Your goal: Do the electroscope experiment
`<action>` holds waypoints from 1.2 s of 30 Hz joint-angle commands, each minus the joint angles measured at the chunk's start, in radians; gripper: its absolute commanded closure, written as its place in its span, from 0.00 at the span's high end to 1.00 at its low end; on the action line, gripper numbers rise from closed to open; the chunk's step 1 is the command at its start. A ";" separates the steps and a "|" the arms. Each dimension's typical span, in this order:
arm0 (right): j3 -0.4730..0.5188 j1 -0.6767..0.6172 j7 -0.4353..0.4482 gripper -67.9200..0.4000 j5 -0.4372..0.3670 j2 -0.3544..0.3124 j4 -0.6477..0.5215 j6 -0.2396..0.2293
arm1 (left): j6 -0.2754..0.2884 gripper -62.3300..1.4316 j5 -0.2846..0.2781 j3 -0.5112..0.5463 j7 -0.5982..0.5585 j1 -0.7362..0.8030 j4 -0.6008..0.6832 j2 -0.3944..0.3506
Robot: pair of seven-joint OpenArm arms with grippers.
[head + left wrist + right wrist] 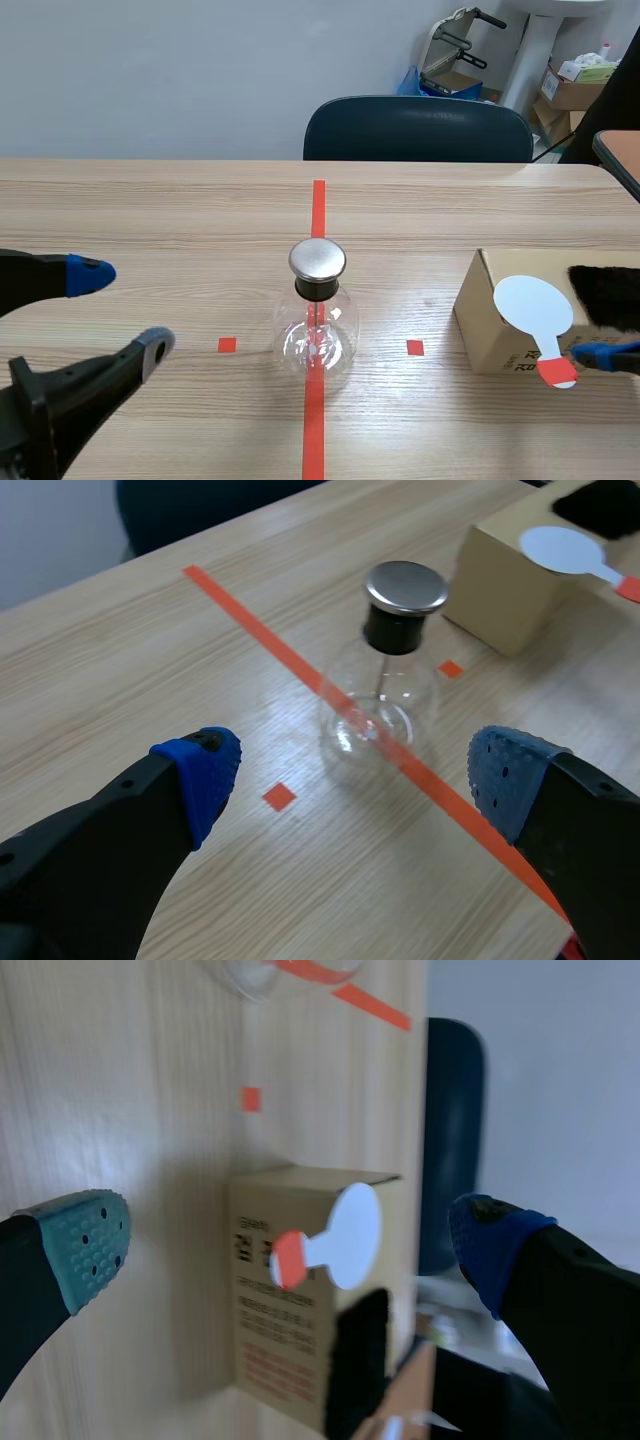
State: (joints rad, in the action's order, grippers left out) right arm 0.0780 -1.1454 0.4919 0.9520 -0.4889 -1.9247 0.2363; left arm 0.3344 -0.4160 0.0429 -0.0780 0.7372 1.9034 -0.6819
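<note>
While the left gripper (125,308) hung at the table's (150,200) nine o'clock with fingers spread wide, the glass electroscope flask (317,325) stood at the centre on the red tape line (314,425). At three o'clock a white paddle (534,305) lay on a cardboard box (480,310); the right gripper (290,1243) hovered beside it, likewise spread.

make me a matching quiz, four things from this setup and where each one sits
Things:
1 glass flask
2 white paddle
3 cardboard box
4 dark chair

Places:
a lying on top of the box
b beyond the far edge of the table
c on the long orange tape line
d on the table, on the right arm's side of the flask

Pairs: 1-c, 2-a, 3-d, 4-b
</note>
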 commanded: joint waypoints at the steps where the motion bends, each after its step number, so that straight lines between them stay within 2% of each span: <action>1: -0.005 0.052 -0.008 1.00 0.024 0.005 0.057 0.061 | 0.002 0.79 -0.007 -0.026 -0.017 -0.019 0.006 -0.033; 5: -0.042 0.141 -0.034 1.00 0.101 0.004 0.200 0.170 | 0.002 0.79 -0.007 -0.092 -0.039 -0.051 0.006 -0.109; 8: -0.084 0.220 -0.074 1.00 0.127 0.004 0.296 0.274 | 0.002 0.79 -0.007 -0.140 -0.045 -0.079 0.006 -0.151; 14: -0.205 0.338 -0.190 1.00 0.144 -0.021 0.406 0.443 | 0.003 0.79 -0.007 -0.236 -0.083 -0.126 0.006 -0.222; 19: -0.323 0.417 -0.318 1.00 0.149 -0.037 0.451 0.539 | 0.009 0.79 -0.006 -0.313 -0.125 -0.159 0.006 -0.262; 26: -0.395 0.499 -0.457 1.00 0.171 -0.037 0.485 0.547 | 0.013 0.79 -0.006 -0.393 -0.140 -0.202 0.006 -0.281; 31: -0.420 0.531 -0.589 1.00 0.182 -0.037 0.487 0.547 | 0.012 0.79 -0.006 -0.397 -0.135 -0.203 0.006 -0.280; 36: -0.420 0.539 -0.587 1.00 0.182 -0.034 0.489 0.547 | 0.012 0.79 -0.006 -0.397 -0.135 -0.203 0.006 -0.280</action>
State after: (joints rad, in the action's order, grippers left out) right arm -0.3485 -0.6128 -0.0971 1.1355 -0.5156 -1.4284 0.7250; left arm 0.3424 -0.4164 -0.3595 -0.1986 0.5343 1.9022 -0.9592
